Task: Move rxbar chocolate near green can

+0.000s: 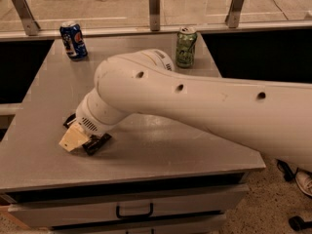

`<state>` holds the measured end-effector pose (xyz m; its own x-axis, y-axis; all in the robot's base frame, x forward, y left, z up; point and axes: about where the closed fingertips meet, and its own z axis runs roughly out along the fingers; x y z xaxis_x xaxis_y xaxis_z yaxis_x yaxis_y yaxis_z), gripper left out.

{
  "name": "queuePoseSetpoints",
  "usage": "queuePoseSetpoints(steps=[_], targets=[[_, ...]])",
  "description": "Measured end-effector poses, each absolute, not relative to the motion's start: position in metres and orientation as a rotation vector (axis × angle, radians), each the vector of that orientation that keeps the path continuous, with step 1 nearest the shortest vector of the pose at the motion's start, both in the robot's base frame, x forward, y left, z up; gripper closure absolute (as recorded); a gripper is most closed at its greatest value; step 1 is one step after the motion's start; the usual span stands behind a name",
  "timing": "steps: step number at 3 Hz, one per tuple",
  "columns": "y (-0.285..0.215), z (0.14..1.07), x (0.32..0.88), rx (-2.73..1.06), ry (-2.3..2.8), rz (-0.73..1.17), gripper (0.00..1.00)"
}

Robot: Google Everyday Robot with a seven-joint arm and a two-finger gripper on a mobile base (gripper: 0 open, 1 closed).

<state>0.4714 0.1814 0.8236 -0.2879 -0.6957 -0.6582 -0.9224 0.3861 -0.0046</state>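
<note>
The rxbar chocolate (96, 143) is a flat dark wrapper lying on the grey table (161, 150) near its front left. Only its two ends show, either side of my gripper. My gripper (73, 139) is down on top of the bar, with the cream-coloured tip pointing toward the front left. The white arm reaches in from the right across the table. The green can (185, 47) stands upright at the back right of the table, far from the bar.
A blue can (73, 40) with a red-white logo stands at the back left corner. A glass railing with metal posts (154, 8) runs behind the table. A drawer with a dark handle (134, 211) is under the table's front edge.
</note>
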Motion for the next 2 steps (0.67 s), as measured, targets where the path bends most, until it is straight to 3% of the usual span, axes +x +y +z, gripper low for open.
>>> queuePoseSetpoints(steps=[2], targets=[[0.1802, 0.8265, 0.471, -1.372, 2.08, 0.514, 0.87]])
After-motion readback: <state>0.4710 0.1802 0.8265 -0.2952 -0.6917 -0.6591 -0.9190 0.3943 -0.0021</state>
